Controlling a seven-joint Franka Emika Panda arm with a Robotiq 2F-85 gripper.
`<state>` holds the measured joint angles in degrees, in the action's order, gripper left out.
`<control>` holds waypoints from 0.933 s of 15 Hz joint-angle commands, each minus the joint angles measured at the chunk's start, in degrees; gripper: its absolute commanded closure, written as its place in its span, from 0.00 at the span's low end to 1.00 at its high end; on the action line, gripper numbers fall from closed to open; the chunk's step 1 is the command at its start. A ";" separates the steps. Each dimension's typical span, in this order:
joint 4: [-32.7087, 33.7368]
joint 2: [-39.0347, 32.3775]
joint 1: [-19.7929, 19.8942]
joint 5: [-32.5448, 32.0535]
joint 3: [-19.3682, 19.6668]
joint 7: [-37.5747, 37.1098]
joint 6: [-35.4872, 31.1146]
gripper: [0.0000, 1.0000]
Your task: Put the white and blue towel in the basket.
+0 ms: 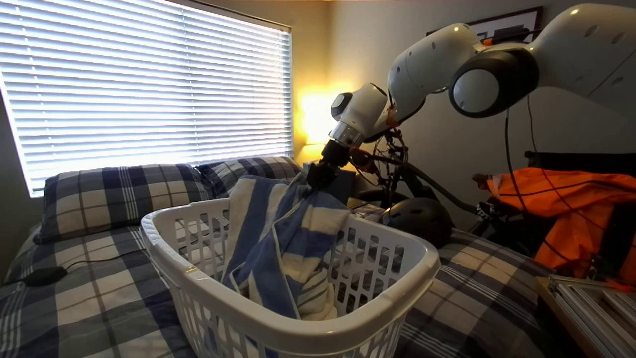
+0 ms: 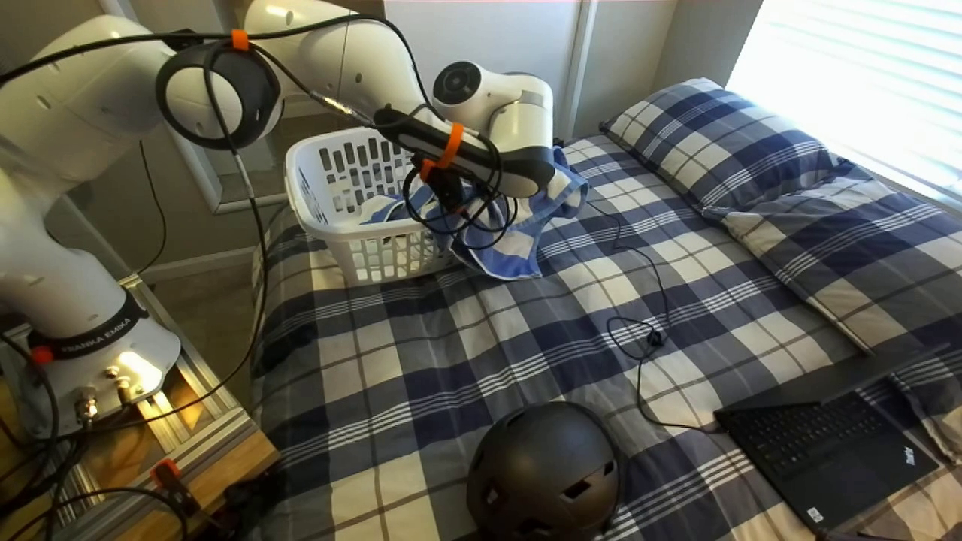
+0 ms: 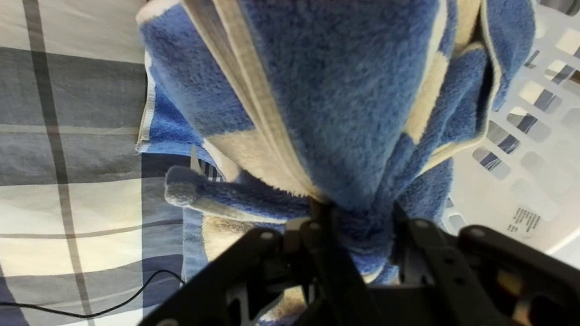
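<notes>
The white and blue towel (image 1: 268, 268) is bunched over the far rim of the white basket (image 1: 298, 333), partly down inside. In an exterior view, a corner of the towel (image 2: 518, 244) hangs outside the basket (image 2: 383, 259) above the bed. My gripper (image 1: 313, 186) is at the top of the cloth, over that rim. Seen from the wrist, a fold of the towel (image 3: 344, 90) is pinched between the jaws of the gripper (image 3: 360, 217), with the basket's lattice wall (image 3: 539, 181) to the right. Arm and cables hide the fingers in an exterior view.
The basket stands on a plaid bed (image 2: 451, 353). A black helmet (image 2: 545, 466) and a dark laptop (image 2: 834, 451) with a cord (image 2: 665, 285) lie there too. Pillows (image 1: 124, 199) line the window side. Orange fabric (image 1: 566, 214) hangs off to one side.
</notes>
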<state>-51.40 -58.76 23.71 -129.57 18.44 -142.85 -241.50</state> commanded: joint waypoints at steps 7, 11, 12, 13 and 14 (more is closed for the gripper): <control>2.16 7.04 -6.30 -9.75 -1.71 1.44 -1.57 0.94; 1.11 9.83 -9.63 -11.98 -5.00 8.08 -1.54 0.94; -0.01 10.71 -10.48 -12.56 -6.49 9.81 -1.54 0.94; -1.07 11.38 -11.18 -13.24 -8.20 11.48 -1.52 0.94; -2.32 11.95 -11.56 -13.89 -10.23 13.05 -1.47 0.94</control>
<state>-50.34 -49.93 13.43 -140.38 12.93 -133.69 -241.51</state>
